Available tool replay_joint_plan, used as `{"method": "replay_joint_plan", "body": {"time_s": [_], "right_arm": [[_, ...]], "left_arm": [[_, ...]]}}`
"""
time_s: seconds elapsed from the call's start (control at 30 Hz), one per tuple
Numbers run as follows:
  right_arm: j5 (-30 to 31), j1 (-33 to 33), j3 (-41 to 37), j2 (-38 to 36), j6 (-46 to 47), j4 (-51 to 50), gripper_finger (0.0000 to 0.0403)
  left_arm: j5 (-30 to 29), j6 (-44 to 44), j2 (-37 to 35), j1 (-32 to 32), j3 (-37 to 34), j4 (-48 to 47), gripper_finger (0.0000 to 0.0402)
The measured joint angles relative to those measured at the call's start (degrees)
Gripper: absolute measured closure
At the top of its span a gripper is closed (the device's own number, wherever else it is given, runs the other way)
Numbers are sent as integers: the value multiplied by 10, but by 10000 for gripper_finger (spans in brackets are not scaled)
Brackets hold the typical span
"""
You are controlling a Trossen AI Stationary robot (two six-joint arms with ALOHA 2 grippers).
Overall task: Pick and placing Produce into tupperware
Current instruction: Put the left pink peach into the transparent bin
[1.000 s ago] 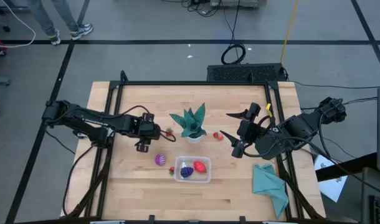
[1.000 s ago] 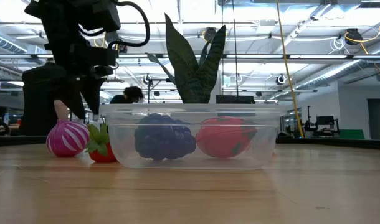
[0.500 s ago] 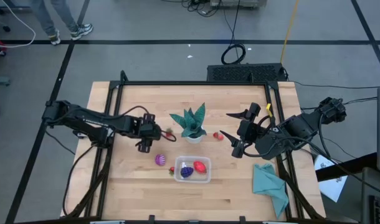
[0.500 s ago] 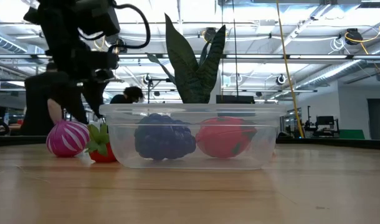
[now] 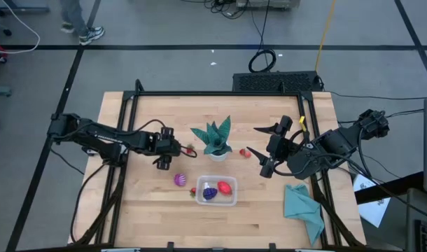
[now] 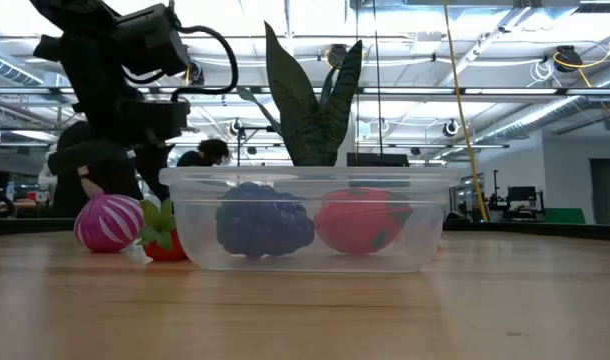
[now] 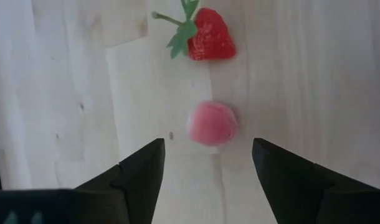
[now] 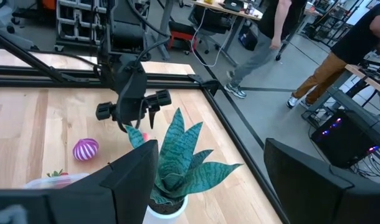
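The clear tupperware (image 5: 216, 190) (image 6: 305, 215) sits on the table's near middle with a dark purple piece (image 6: 265, 220) and a larger red piece (image 6: 360, 222) inside. A pink-purple striped ball (image 5: 179, 180) and a strawberry (image 5: 193, 190) lie on the wood just left of it. My left gripper (image 7: 207, 149) is open and points down over a small pink round piece (image 7: 212, 123). Its fingers stand on either side of that piece without touching it. A strawberry (image 7: 205, 40) lies just beyond. Another strawberry (image 5: 246, 152) rests right of the plant. My right gripper (image 5: 268, 150) waits open, raised, right of the plant.
A teal spiky plant in a white pot (image 5: 215, 140) stands at mid-table between the two arms, and it rises behind the container in the low view. A teal cloth (image 5: 303, 208) lies at the near right corner. Bare wood stretches along the near edge and the far left.
My left gripper has dipped and tipped slightly over the small pink piece, staying open. Nothing on the table has moved. A person on the floor beyond the far edge has shifted their legs, still in the high view.
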Motion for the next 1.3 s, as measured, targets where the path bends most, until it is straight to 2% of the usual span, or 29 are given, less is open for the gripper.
{"method": "replay_joint_plan", "body": {"time_s": [0.27,0.57,0.97,1.3], "right_arm": [[0,0,0,0,0,0,122],[0,0,0,0,0,0,122],[0,0,0,0,0,-1,122],[0,0,0,0,0,0,122]], "left_arm": [[45,1,0,22,0,10,153],[70,14,2,35,0,29,153],[78,12,7,51,-2,27,153],[77,12,6,52,-38,72,153]]}}
